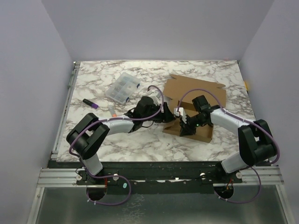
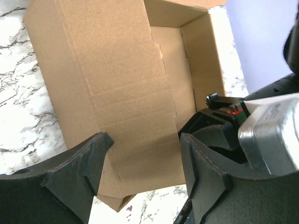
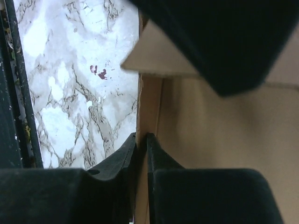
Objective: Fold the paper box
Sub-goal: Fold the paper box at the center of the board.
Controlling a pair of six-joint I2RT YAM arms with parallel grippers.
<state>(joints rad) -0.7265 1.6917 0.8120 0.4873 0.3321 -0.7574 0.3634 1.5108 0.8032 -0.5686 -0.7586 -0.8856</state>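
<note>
Left tool [image 2: 145,142]: jaws apart, facing a raised flap of the paper box [image 1: 198,91]. Right tool [image 3: 141,142]: clamped on a thin box wall. Box sits on the marble worktop [image 1: 154,142].

matt brown cardboard paper box [image 2: 126,93], smooth marble-patterned table [image 1: 140,144], clear plastic case [image 1: 122,87]

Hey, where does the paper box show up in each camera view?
Top external: paper box right of centre.
Left wrist: fills the middle and top.
Right wrist: right half, one wall at centre.
Shared landmark: marble tabletop, left of the box in both wrist views.
</note>
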